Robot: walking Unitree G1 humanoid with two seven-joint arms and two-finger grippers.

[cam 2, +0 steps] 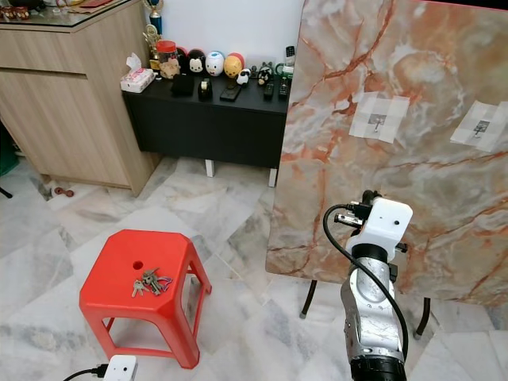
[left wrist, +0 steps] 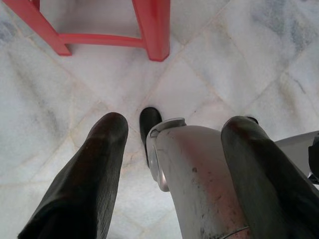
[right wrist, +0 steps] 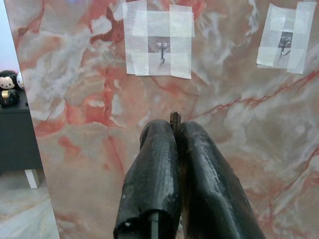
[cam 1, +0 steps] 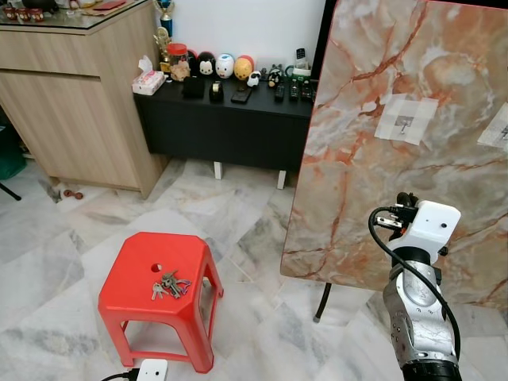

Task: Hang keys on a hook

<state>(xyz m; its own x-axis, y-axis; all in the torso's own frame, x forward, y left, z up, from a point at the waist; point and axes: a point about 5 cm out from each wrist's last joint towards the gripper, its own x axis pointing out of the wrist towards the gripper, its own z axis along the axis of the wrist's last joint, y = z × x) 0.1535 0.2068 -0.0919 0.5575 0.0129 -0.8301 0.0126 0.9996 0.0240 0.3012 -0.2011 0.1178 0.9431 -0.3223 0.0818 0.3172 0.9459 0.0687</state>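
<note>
Right wrist view: right hand raised (fingers pressed together) facing hook.

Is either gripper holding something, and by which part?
The left gripper is open and empty. The right gripper is shut on a small metal tip, unidentifiable. Keys lie on the stool.

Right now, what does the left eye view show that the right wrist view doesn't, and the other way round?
Left eye view: the red plastic stool with the bunch of metal keys lying on its seat, and the light wooden cabinet. Right wrist view: the right gripper, black fingers pressed shut, pointing toward the small metal hook with white tape around it, close enough to see its curve. Both: the orange-veined marble-patterned board, its two taped patches, and the black low sideboard.
</note>
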